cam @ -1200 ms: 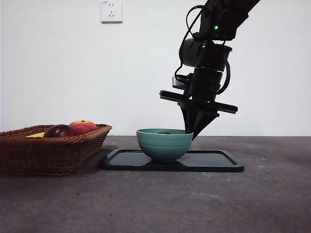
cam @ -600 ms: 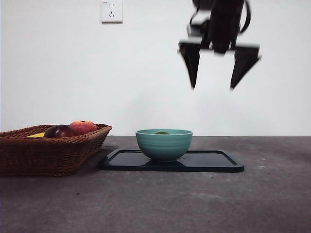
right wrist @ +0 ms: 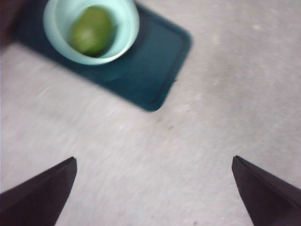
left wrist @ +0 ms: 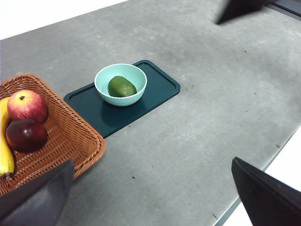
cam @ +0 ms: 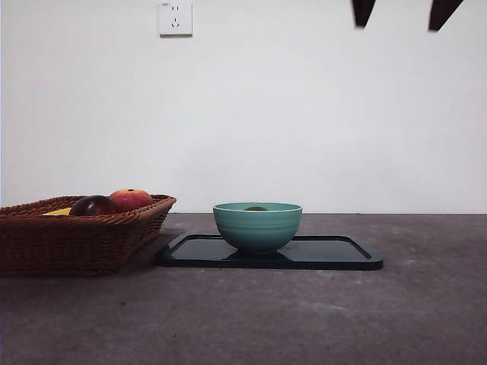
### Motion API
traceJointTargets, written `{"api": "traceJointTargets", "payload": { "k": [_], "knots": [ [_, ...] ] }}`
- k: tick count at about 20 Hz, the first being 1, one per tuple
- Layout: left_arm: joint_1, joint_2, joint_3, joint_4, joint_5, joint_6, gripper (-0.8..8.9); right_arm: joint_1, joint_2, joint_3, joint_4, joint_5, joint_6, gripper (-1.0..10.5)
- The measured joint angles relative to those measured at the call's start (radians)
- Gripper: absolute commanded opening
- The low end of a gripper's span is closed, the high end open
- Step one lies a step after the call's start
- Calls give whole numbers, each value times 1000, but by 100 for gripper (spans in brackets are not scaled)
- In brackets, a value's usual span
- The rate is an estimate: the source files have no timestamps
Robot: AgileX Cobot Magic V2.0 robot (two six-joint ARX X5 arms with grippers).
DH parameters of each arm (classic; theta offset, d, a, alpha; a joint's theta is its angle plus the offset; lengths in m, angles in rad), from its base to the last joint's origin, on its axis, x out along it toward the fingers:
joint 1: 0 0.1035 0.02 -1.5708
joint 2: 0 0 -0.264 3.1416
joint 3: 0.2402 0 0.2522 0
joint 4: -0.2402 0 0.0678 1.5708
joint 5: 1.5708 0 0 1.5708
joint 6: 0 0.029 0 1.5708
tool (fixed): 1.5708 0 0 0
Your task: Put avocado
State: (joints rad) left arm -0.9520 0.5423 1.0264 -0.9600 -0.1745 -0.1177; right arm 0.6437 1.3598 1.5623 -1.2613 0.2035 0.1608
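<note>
The dark-green avocado [left wrist: 122, 87] lies inside the teal bowl [left wrist: 135, 75], which stands on the dark tray [left wrist: 160, 89]. In the front view only its top [cam: 256, 208] shows above the bowl's rim [cam: 257, 225]. In the right wrist view the avocado [right wrist: 91, 30] sits in the bowl [right wrist: 127, 23]. My right gripper [right wrist: 153, 190] is open and empty, high above the table to the right of the tray; its jaw tips show at the top edge of the front view [cam: 397, 14]. My left gripper [left wrist: 153, 193] is open and empty, high and away from the bowl.
A wicker basket [cam: 76, 236] stands left of the tray [cam: 335, 255] and holds a red-orange peach-like fruit [cam: 130, 199], a dark maroon fruit [cam: 93, 205] and a banana [left wrist: 4, 150]. A wall socket [cam: 174, 17] is on the white wall behind.
The right gripper has risen from beside the bowl's right rim to the top edge of the front view, open and empty. The avocado stays in the bowl.
</note>
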Motion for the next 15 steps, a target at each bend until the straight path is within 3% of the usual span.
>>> {"api": "traceJointTargets", "payload": {
  "k": [6, 11, 15],
  "knots": [
    [0, 0, 0, 0, 0, 0, 562, 158, -419, -299, 74, 2, 49, 612],
    [0, 0, 0, 0, 0, 0, 562, 188, -694, -480, 69, 2, 136, 612],
    [0, 0, 0, 0, 0, 0, 561, 188, -821, -520, 72, 3, 175, 612]
  ]
}}
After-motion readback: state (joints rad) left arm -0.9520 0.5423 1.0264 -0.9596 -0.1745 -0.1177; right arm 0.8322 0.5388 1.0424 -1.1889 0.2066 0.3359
